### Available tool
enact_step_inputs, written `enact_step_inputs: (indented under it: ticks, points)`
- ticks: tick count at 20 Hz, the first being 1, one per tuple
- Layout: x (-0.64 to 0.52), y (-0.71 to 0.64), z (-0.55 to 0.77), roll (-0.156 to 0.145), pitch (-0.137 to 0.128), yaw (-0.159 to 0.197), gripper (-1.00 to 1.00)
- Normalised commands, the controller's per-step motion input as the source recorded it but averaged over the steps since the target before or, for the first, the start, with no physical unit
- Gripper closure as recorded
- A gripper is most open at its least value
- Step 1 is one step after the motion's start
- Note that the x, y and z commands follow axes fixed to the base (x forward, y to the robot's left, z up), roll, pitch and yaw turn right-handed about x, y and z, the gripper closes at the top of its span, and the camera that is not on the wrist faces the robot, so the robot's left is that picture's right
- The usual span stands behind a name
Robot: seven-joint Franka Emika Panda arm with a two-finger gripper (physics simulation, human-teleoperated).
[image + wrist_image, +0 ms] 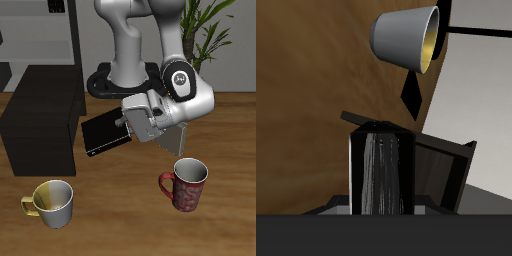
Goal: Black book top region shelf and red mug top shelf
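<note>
My gripper [128, 122] is shut on the black book [104, 133] and holds it tilted in the air above the table, just beside the shelf's [40, 112] near corner. The book's end is close to the shelf's side, below its flat top. In the wrist view the book [446, 170] sits clamped between my fingers [356, 170], its page edge facing the camera. The red mug [184, 185] stands upright on the table near the front edge, below and in front of my gripper, apart from it.
The yellow-and-cream mug [52, 201] stands near the front edge in front of the shelf; it also shows in the wrist view [408, 35]. A thin grey book [171, 140] stands just behind my gripper. A tall grey rack [40, 30] and a plant [212, 25] are at the back.
</note>
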Motion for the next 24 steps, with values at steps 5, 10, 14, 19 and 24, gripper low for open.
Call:
enact_step_inputs:
  ticks: [5, 10, 14, 19, 24]
  points:
    - [-0.09, -0.30, -0.01, -0.066, 0.013, -0.018, 1.00]
    - [0.00, -0.37, -0.03, -0.064, 0.024, -0.008, 1.00]
    - [-0.07, -0.29, -0.01, -0.054, 0.029, -0.027, 1.00]
    - [-0.04, -0.18, -0.04, -0.031, 0.024, -0.010, 1.00]
    - [-0.01, -0.25, -0.02, -0.040, 0.025, -0.017, 1.00]
